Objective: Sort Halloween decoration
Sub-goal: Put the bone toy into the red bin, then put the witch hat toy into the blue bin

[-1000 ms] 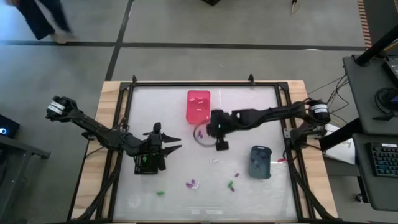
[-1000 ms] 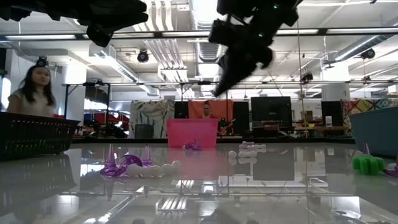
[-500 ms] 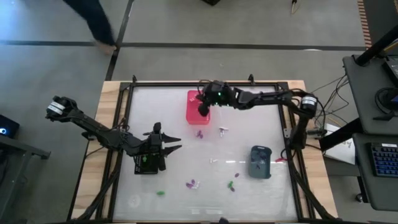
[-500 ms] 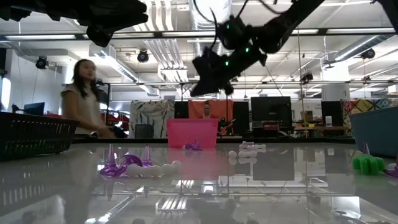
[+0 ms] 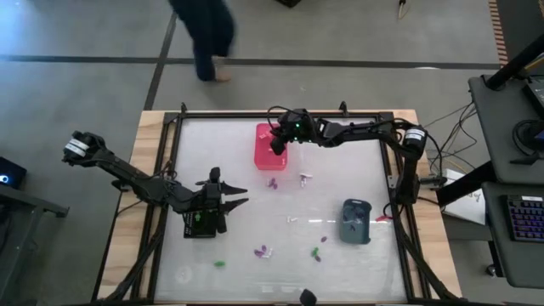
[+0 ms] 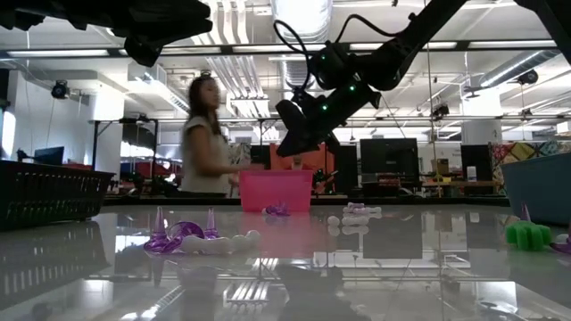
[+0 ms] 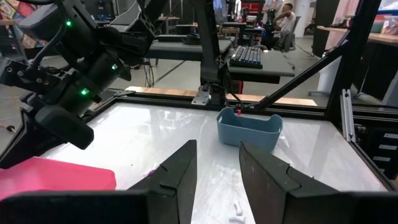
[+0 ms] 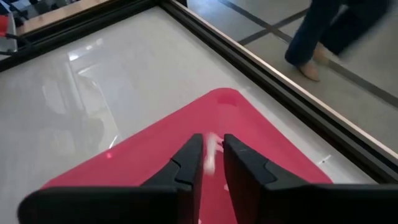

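Tiny decoration pieces lie on the glossy table: a purple one [image 5: 272,183], white ones [image 5: 304,178] [image 5: 291,219], a purple-white pair [image 5: 262,252], green ones [image 5: 219,264] [image 5: 316,253]. My right gripper [image 5: 276,146] [image 6: 294,134] hangs above the pink bin [image 5: 270,157] near the far edge, opening to let go of a white piece. My left gripper [image 5: 238,196] [image 7: 217,180] is open and waits level above the table beside the black bin [image 5: 201,224], which has green inside. My right gripper releases a small white decoration piece [image 8: 210,154] from between its two fingers [image 8: 188,163], which slant downward. The piece is falling toward the inside of the pink bin [image 8: 155,155].
The grey-blue bin [image 5: 355,221] [image 7: 249,129] stands right of centre. A dark frame [image 5: 280,112] runs round the table. In the low view, purple and white pieces [image 6: 183,234] lie near, green [image 6: 528,234] at right. A person [image 5: 208,34] [image 6: 205,134] walks past the far edge.
My right gripper has travelled from the table's middle toward the far edge and now hangs over the pink bin; in the last half second it has barely shifted. The person beyond the far edge has walked rightward.
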Available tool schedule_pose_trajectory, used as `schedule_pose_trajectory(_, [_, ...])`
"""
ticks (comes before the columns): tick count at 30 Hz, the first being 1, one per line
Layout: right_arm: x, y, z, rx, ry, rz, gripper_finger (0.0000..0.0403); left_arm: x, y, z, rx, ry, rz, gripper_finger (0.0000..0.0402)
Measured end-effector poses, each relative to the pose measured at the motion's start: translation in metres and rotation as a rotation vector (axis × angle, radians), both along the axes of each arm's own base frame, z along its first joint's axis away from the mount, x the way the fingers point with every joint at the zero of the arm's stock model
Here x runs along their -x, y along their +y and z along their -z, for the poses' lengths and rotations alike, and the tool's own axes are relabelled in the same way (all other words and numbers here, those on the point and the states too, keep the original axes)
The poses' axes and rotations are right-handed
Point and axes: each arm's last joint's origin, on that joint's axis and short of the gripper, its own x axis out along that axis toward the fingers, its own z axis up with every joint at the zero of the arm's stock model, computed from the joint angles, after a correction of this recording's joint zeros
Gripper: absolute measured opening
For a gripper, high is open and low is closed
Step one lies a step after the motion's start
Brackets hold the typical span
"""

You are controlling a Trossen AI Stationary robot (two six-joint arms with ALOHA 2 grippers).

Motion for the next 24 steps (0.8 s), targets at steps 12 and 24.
schedule_pose_trajectory(12, [-0.003,0.003,-0.004,-0.012,-0.007,-0.004,0.009,0.0,0.0,0.0,0.0,0.0,0.0,0.0103])
schedule_pose_trajectory(24, [-0.022,0.041,-0.03,-0.07,0.167,-0.176,0.0093,0.0,0.0,0.0,0.0,0.0,0.0,0.0103])
